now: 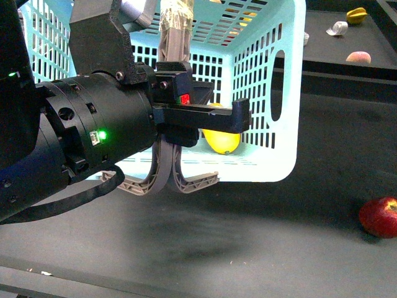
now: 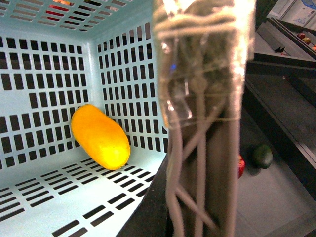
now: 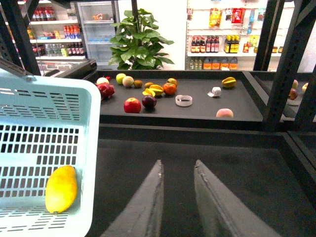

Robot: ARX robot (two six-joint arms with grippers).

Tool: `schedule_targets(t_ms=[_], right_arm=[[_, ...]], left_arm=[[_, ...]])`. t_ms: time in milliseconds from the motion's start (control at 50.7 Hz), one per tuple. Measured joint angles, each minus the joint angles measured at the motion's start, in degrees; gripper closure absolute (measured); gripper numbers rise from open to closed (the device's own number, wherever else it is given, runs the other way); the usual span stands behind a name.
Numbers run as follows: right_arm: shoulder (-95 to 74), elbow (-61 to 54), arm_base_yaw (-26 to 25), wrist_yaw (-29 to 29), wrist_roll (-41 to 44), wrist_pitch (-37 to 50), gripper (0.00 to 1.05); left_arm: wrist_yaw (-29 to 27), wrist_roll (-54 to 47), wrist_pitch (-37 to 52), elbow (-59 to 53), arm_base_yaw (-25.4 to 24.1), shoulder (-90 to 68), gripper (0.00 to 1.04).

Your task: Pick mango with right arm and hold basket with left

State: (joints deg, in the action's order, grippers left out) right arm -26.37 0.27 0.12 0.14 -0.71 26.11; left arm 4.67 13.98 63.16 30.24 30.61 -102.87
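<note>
Dark table; basket tipped up, left gripper clamped on its taped handle. Yellow mango lies inside basket. Right gripper beside basket, fingers slightly apart, holding nothing.

One turquoise basket, one mango, one red apple on the near table, one leafy potted plant.

Black cylindrical left arm, green indicator light, dark grey tapered right jaws.
</note>
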Motion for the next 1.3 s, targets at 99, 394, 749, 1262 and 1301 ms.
schedule_targets(t_ms=[99,394,749,1262,1301], right_arm=[[1.9,0.0,0.0,0.0,0.3,-1.8,1.03],[8.2,0.0,0.0,0.0,0.5,-7.8,1.03],[15.2,0.0,0.0,-0.1,0.5,-14.8,1.03],[26.1,0.0,0.0,-0.3,0.5,-26.0,1.03],[26.1,0.0,0.0,-0.2,0.5,-26.0,1.03]], left_arm=[[0.0,0.0,0.0,0.0,0.0,0.0,1.00],[0.0,-0.1,0.0,0.0,0.0,0.0,1.00],[0.0,0.0,0.0,0.0,0.0,0.0,1.00],[0.0,-0.1,0.0,0.0,0.0,0.0,1.00],[0.0,0.1,0.0,0.0,0.0,0.0,1.00]])
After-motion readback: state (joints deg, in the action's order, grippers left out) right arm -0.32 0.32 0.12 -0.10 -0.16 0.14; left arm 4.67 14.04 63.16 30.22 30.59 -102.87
